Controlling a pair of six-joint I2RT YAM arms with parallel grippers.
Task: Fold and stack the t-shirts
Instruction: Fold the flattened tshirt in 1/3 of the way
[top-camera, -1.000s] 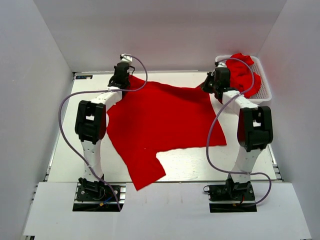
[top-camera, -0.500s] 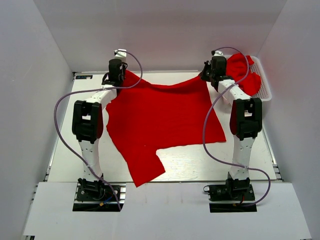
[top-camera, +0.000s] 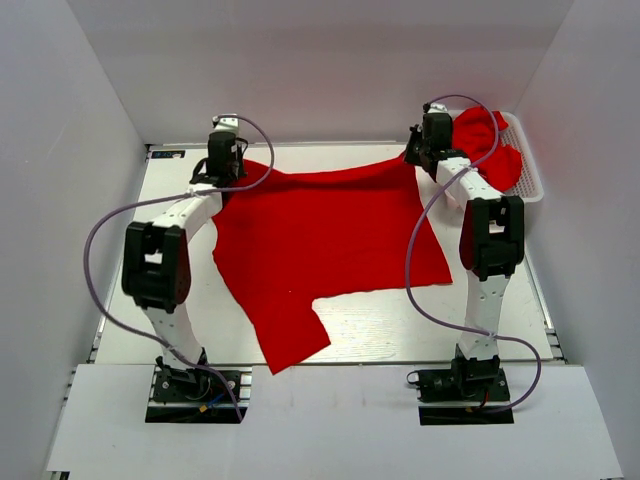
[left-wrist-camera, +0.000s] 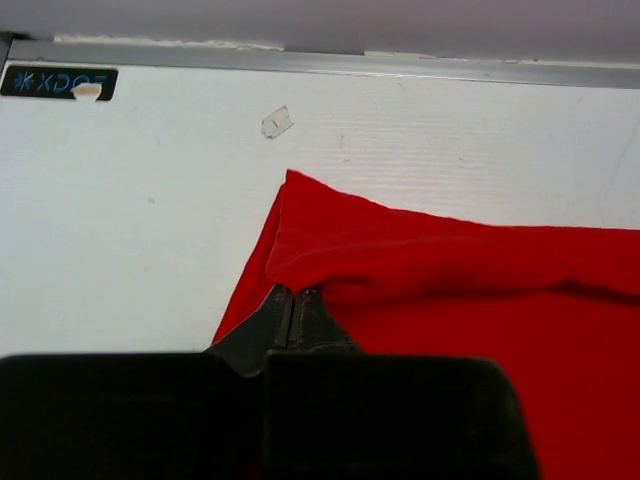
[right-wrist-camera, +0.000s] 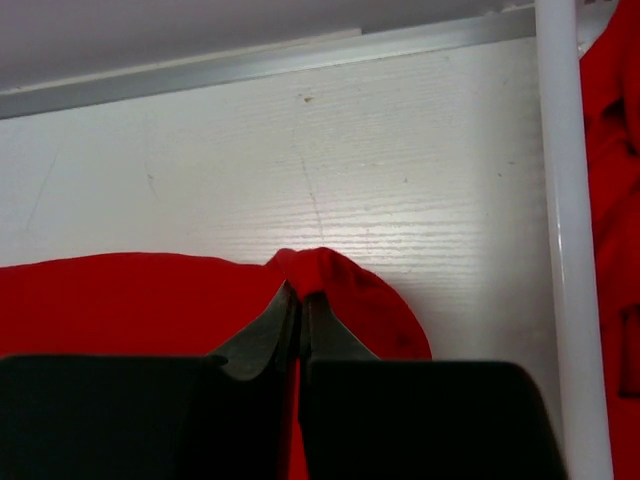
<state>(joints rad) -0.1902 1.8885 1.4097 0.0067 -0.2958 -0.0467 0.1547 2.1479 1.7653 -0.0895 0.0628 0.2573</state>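
A bright red t-shirt (top-camera: 320, 240) lies spread on the white table, its far edge stretched between the two grippers. My left gripper (top-camera: 224, 158) is shut on the shirt's far left corner (left-wrist-camera: 300, 250), jaws pinched together on the cloth (left-wrist-camera: 293, 290). My right gripper (top-camera: 432, 140) is shut on the far right corner (right-wrist-camera: 330, 275), a small bunch of cloth caught at the fingertips (right-wrist-camera: 300, 296). More red t-shirts (top-camera: 485, 145) lie heaped in the white basket at the far right.
The white lattice basket (top-camera: 535, 185) stands at the far right corner, its rim (right-wrist-camera: 560, 250) close beside my right gripper. The back wall and metal table edge (left-wrist-camera: 300, 60) run just beyond both grippers. A sleeve (top-camera: 290, 345) reaches the table's near edge.
My left gripper has moved slightly toward the table's near edge, pulling the shirt's far edge taut. The right gripper moved back toward the wall and is still moving slowly.
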